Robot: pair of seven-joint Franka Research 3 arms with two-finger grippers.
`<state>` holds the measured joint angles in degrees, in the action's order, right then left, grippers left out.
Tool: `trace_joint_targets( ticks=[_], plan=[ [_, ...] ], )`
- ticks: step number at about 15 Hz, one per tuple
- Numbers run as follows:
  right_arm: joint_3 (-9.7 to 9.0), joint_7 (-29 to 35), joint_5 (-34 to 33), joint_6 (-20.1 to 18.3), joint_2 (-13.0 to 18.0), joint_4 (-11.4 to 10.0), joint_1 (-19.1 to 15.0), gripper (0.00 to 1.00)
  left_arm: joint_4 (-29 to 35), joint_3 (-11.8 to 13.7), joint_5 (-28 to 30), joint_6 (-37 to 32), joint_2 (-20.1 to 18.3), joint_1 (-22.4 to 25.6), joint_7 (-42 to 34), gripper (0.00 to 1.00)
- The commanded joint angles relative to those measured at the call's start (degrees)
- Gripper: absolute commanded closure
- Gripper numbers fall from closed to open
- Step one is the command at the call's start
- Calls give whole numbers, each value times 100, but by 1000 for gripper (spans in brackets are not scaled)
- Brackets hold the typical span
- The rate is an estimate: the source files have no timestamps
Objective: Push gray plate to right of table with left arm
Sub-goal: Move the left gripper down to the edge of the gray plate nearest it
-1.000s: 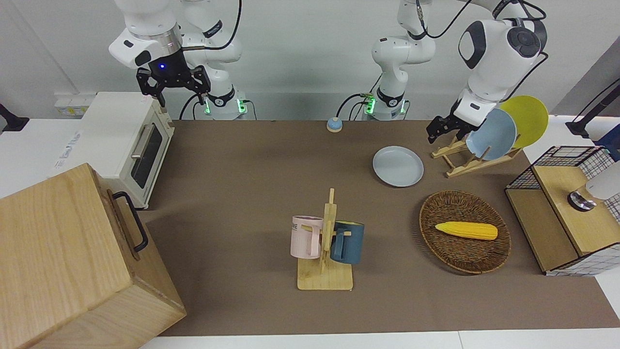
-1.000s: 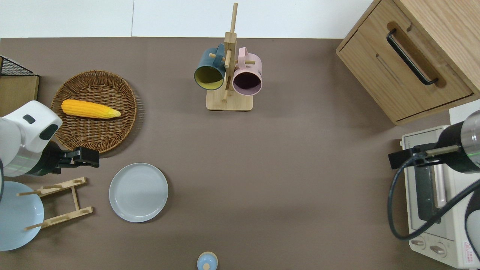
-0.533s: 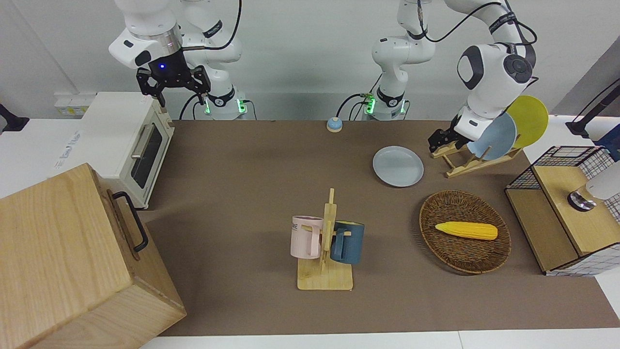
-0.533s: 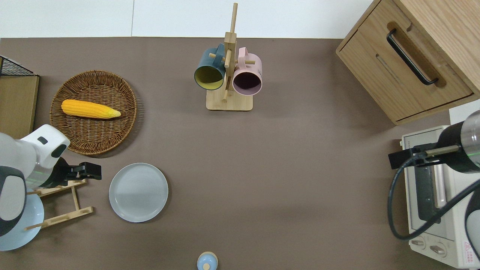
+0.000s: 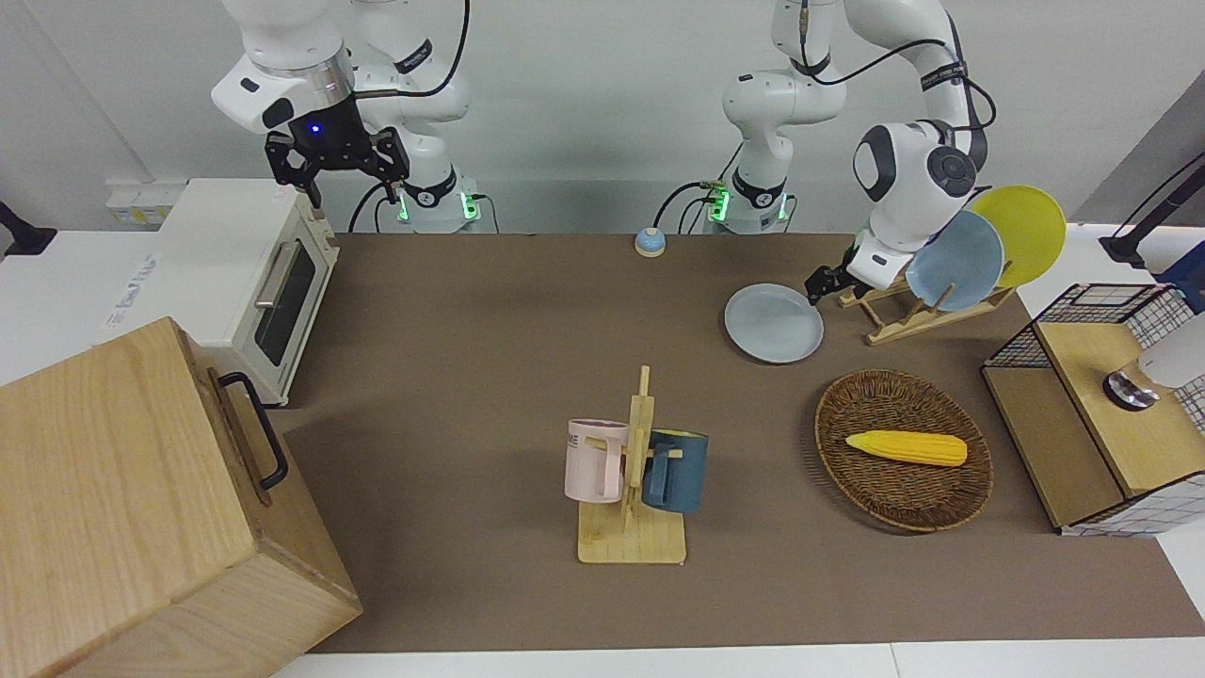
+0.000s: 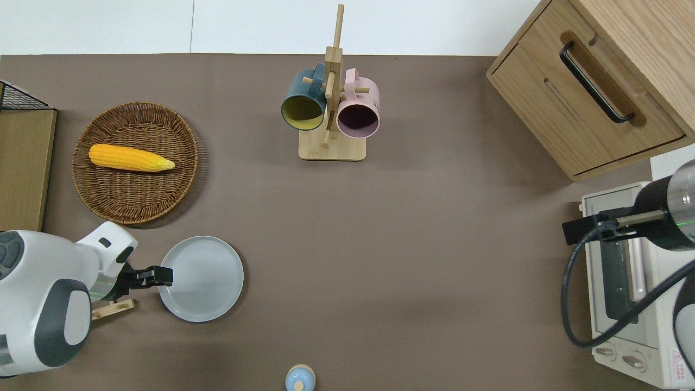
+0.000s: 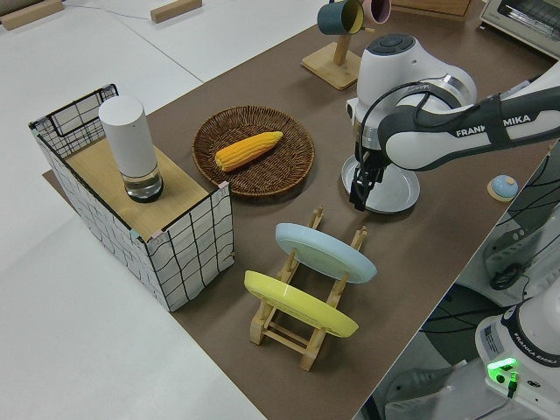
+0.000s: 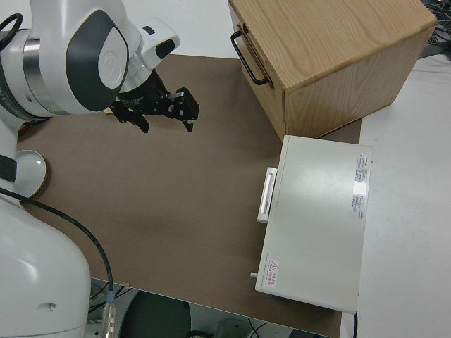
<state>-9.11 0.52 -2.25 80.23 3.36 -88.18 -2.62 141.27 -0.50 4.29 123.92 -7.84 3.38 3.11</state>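
The gray plate [image 5: 774, 323] lies flat on the table [image 5: 490, 311], toward the left arm's end; it also shows in the overhead view [image 6: 203, 279] and the left side view [image 7: 391, 188]. My left gripper [image 5: 815, 286] is down low at the plate's rim, on the side toward the left arm's end of the table, and its fingers look shut with nothing in them. In the overhead view the left gripper [image 6: 164, 275] meets the rim. The left side view shows the left gripper [image 7: 357, 203] pointing down beside the plate. My right gripper [image 5: 341, 179] is parked and open.
A wooden rack [image 5: 894, 315] with a bluer plate [image 5: 955, 262] and a yellow plate [image 5: 1026, 231] stands beside the left gripper. A wicker basket [image 5: 904, 485] with corn, a mug stand [image 5: 633, 527], a toaster oven [image 5: 254, 282], a wooden cabinet [image 5: 132, 508] and a small blue knob [image 5: 650, 242] are on the table.
My left gripper has come down from beside the rack and moved to the gray plate's rim. The plate has hardly shifted. The right arm has not moved.
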Motion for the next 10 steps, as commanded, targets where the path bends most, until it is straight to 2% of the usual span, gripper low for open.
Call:
trace_joint_targets(
  ticks=[1, 3, 6, 9, 10],
  plan=[
    [-30, -43, 5, -68, 60, -23, -46, 5, 551, 6, 169, 492, -174, -74, -65, 146],
    [-30, -43, -3, -68, 60, -23, -46, 5, 551, 6, 204, 501, -147, -92, -65, 282],
    [-30, -43, -3, -68, 60, -23, -46, 5, 551, -37, 213, 562, -16, -100, -74, 681],
    [-30, -43, 5, -68, 60, -23, -46, 5, 542, -64, 274, 668, 72, -179, -74, 972],
    [-30, -43, 5, -68, 60, -23, -46, 5, 533, -64, 335, 686, 90, -197, -74, 1000]
  ],
)
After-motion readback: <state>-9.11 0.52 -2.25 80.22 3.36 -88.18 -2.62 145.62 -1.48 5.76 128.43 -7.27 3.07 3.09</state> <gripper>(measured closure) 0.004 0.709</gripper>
